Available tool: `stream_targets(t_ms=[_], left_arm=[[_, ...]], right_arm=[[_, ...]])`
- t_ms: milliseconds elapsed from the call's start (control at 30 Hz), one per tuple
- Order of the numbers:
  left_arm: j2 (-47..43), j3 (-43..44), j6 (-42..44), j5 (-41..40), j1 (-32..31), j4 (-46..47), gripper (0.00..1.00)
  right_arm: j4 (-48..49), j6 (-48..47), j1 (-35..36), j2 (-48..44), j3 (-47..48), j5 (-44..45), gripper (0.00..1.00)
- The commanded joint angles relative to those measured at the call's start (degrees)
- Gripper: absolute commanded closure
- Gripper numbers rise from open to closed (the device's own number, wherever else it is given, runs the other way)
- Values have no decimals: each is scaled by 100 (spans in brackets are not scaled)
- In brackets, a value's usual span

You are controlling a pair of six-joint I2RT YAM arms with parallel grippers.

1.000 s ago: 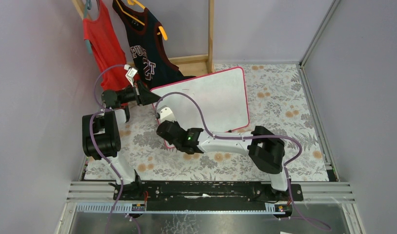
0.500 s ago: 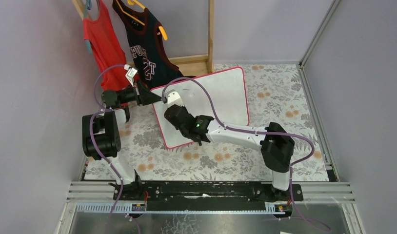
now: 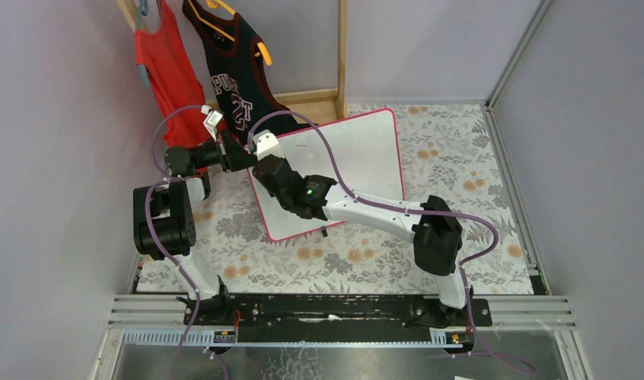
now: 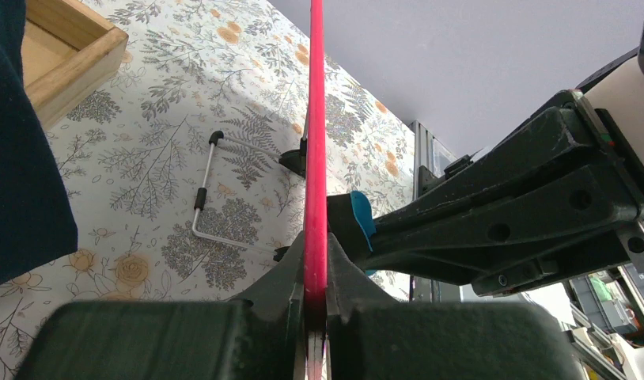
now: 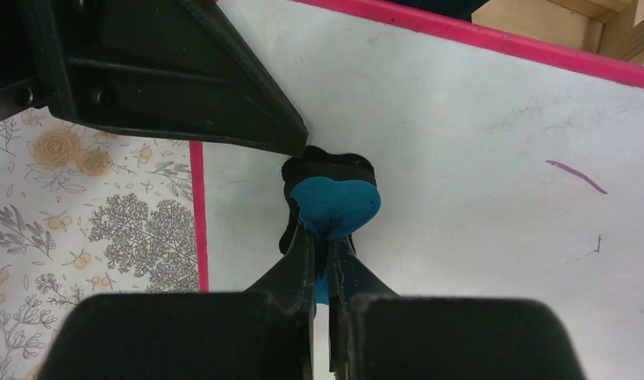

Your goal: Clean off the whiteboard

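Observation:
The whiteboard [image 3: 358, 162], white with a pink-red frame, stands tilted on the floral table. My left gripper [image 3: 246, 156] is shut on its left edge; the left wrist view shows the pink frame [image 4: 316, 158] clamped between the jaws. My right gripper [image 3: 265, 162] is shut on a blue eraser with a black pad [image 5: 332, 202] and presses it on the board face [image 5: 461, 158] near the upper left corner, right beside the left gripper's fingers [image 5: 224, 95]. A short purple mark [image 5: 576, 176] and faint smudges show on the board.
A red top [image 3: 167, 71] and a dark jersey [image 3: 236, 79] hang on a wooden rack [image 3: 341, 55] behind the board. The board's wire stand [image 4: 212, 198] shows behind it. Grey walls close the left, back and right.
My right arm has swept the eraser from the board's lower left edge up to its upper left corner, next to the left gripper. The left gripper and the board have stayed still.

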Motion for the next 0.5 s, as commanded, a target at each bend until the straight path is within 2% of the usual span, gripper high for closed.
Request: stream_targets(t_ms=[0,467], left_arm=[[-232,-41,-295,461,-112,434,100],[-249,-17,-310,469,-108,438,100]], right_arm=[[135,188,135,158,-230,-213,100],[328,561,331,101,-919,-125,100]])
